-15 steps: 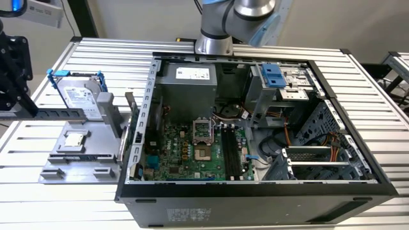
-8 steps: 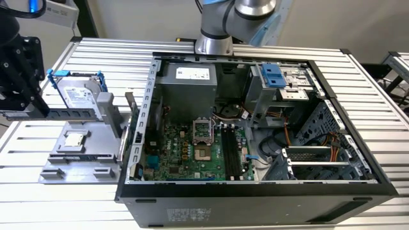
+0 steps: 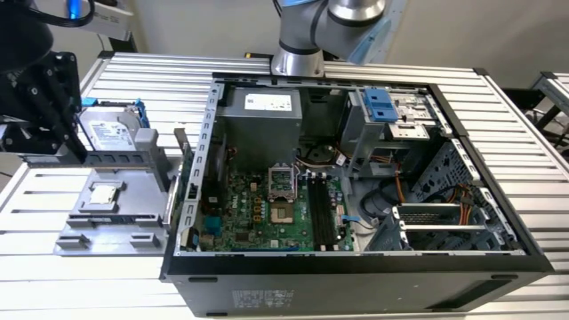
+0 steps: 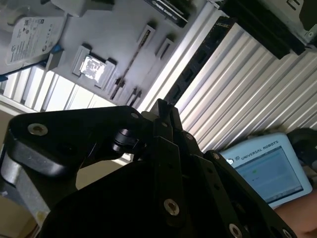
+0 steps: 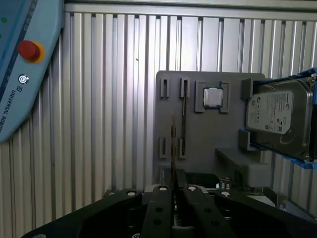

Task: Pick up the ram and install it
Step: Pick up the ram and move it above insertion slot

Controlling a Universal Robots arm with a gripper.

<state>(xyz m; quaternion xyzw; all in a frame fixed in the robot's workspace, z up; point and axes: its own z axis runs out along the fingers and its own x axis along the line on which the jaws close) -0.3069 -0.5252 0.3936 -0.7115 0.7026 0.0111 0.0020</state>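
The pincer (image 5: 174, 187) has its fingers pressed together on the ram (image 5: 173, 144). In the first wrist view that thin stick shows edge-on, a narrow brownish line running straight out from between the fingertips. In the second wrist view I judge a long stretch of it sticks out well past the tips. So the stick's long axis runs crosswise to the fingers, about level above the grey tray (image 5: 198, 129). The ram hangs over that tray rather than sitting in its grooves, as far as I can tell. The square chip (image 5: 213, 97) and the hard drive (image 5: 277, 116) sit in their own places there.

Over to the exterior view: the pincer's black body hangs at the far left of the frame above that tray. The motherboard (image 3: 258, 213) lies inside the open case (image 3: 356, 267) at lower centre. Its long black slots (image 3: 324, 210) look empty and run top to bottom in the frame. They are well apart from the pincer, off to the exterior view's right.
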